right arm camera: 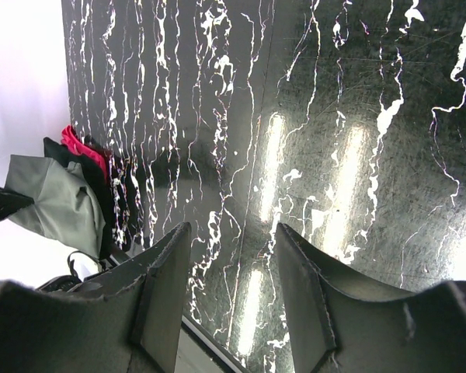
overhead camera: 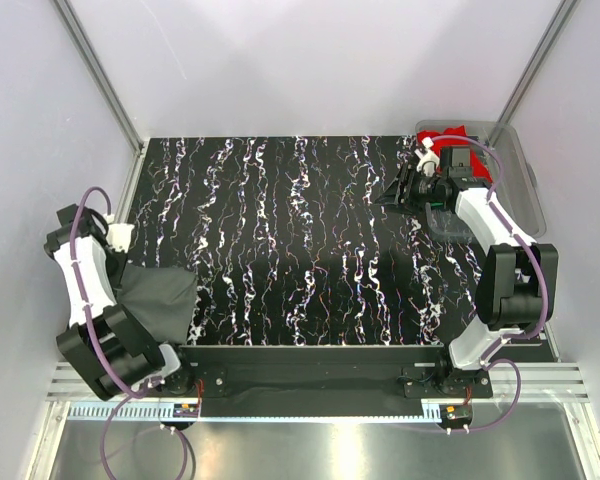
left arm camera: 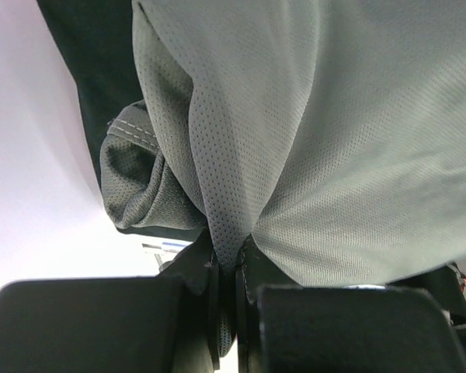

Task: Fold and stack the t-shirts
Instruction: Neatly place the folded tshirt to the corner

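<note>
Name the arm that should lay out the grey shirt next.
Left, likely. The left gripper is shut on the grey shirt; the right gripper is open and empty, over by the tub.

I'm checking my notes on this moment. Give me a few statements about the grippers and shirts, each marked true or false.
1. The left gripper is shut on the grey shirt. True.
2. The right gripper holds a red shirt. False: it is open and empty above the table.
3. A red shirt lies in the tub. True.
4. The grey shirt lies spread flat mid-table. False: it is bunched at the table's near left corner.
</note>
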Robot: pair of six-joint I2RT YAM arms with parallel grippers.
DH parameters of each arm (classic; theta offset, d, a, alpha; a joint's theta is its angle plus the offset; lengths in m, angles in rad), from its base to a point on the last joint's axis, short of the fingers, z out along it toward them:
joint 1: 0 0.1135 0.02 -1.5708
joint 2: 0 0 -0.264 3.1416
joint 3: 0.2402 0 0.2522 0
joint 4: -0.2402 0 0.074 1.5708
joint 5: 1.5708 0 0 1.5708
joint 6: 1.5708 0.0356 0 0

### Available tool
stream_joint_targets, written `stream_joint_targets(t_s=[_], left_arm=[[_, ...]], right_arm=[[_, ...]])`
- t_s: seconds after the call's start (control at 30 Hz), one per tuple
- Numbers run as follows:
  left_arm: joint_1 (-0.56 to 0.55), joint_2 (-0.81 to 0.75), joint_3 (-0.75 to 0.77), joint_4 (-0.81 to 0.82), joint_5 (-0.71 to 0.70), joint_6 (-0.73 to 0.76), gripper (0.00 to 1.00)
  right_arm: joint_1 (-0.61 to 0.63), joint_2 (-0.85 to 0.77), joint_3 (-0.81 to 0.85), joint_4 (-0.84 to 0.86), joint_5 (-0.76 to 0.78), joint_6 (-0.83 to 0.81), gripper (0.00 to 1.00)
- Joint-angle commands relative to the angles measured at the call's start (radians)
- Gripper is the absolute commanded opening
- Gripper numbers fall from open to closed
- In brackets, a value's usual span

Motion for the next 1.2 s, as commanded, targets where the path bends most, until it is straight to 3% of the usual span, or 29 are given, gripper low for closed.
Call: stream_joint_targets(t_s=[0.0,0.73,0.77,0.8,0.9,0.93,1.1,1.17], left_arm=[[0.023,0.012,-0.012,0.08,-0.038,0.02,0.0],[0.069,0.112,-0.006,0.193,-0.112,-0.018,0.0],[0.069,0.11,-0.002,0.193,-0.116,-0.023,0.04],[0.069,0.104,-0.001,0.192,-0.121,-0.029,0.23],[0.069,0.08,0.007,0.19,-0.123,-0.04,0.37],[0.069,0.046,0.014,0.193,-0.115,-0.044,0.53],[0.059,-0.052,0.034,0.192,-0.044,-0.087,0.99],[0.033,-0.062,0.044,0.192,-0.035,-0.107,0.99]], right_arm=[[-0.003,-0.044,0.001,0.014,-0.001,-0.022,0.55],[-0.003,-0.045,-0.008,0.014,0.004,-0.03,0.55],[-0.005,-0.045,-0.008,0.014,0.004,-0.03,0.55],[-0.003,-0.047,-0.01,0.014,0.005,-0.03,0.55],[-0.003,-0.048,-0.013,0.013,0.008,-0.033,0.55],[-0.003,-0.048,-0.014,0.011,0.008,-0.036,0.55],[-0.005,-0.05,-0.014,0.008,0.014,-0.041,0.55],[-0.003,-0.047,-0.01,0.005,0.018,-0.047,0.55]])
